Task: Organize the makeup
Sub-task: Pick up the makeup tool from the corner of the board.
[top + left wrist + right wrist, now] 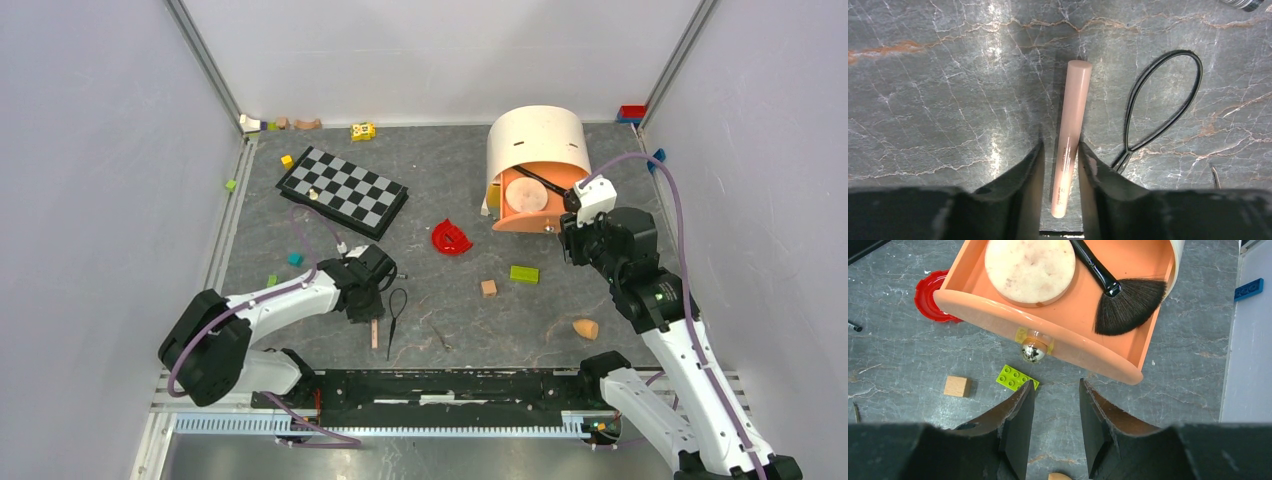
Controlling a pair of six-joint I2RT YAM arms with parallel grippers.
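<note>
A pink stick (1073, 115) lies flat on the dark marble table, near the front edge (374, 333). My left gripper (1060, 150) straddles its near half. The right finger touches the stick, a thin gap shows on the left side, and the jaws stand open. My right gripper (1055, 390) hovers open and empty in front of a peach drawer (1048, 335). The drawer holds a round peach compact (1029, 267) and a black-handled fan brush (1128, 305). An orange teardrop sponge (586, 328) lies in front of the right gripper.
A black wire loop tool (1163, 100) lies just right of the stick. A red curved piece (451, 238), a green block (524, 273) and a wooden block (488, 288) sit mid-table. A checkerboard (342, 190) lies at back left. A white curved cabinet (537, 140) covers the drawer.
</note>
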